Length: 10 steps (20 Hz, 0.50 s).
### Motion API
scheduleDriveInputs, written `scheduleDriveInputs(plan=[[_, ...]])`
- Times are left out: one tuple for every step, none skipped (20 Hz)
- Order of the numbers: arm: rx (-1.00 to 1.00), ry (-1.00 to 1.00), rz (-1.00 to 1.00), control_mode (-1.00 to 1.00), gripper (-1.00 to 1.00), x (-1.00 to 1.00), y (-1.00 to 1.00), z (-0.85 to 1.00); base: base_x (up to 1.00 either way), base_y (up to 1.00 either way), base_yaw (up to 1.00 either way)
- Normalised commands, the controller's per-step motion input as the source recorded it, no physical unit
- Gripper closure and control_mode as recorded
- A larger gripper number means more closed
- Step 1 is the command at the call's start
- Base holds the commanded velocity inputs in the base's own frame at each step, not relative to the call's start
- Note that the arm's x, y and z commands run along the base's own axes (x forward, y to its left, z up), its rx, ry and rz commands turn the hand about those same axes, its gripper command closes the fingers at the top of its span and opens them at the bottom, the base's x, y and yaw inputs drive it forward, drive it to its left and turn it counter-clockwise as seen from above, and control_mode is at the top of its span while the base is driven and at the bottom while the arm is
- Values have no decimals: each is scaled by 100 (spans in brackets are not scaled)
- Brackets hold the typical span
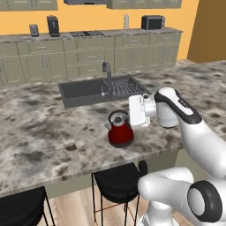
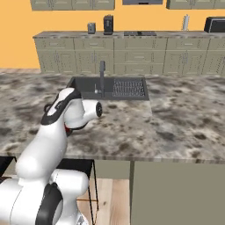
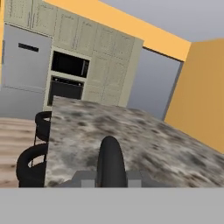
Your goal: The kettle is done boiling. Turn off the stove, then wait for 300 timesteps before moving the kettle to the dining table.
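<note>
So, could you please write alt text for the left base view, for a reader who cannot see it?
A small red kettle stands on the speckled granite dining table, with the white arm's end effector at its black handle. Behind it a dark sink with a faucet is set into the top; black stools sit below the near edge.

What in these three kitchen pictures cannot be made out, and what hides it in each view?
- Gripper, left base view: the white hand covers its fingers, so contact with the kettle handle is unclear.
- Kettle, right base view: the arm hides nearly all of it.
- Kettle body, hand view: hidden by the grey gripper body; the black handle shows.
- Stove knobs, both base views: too small to read whether off.
</note>
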Motion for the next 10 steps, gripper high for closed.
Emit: scheduleDriveInputs(plan=[[2,0,2,-100,100,18,-6,-20,0,0,0],[1,0,2,-100,100,14,-5,-19,0,0,0],[1,0,2,-100,100,16,-6,-19,0,0,0],[1,0,2,-100,100,16,-5,-18,0,0,0],[1,0,2,-100,100,14,-5,-16,0,0,0],[1,0,2,-100,100,13,-7,-18,0,0,0],[0,0,2,-100,100,16,-4,-19,0,0,0],[0,0,2,-100,100,18,-3,-18,0,0,0],[0,0,2,-100,100,18,-1,-19,0,0,0],[0,0,1,-100,100,21,0,-20,0,0,0]])
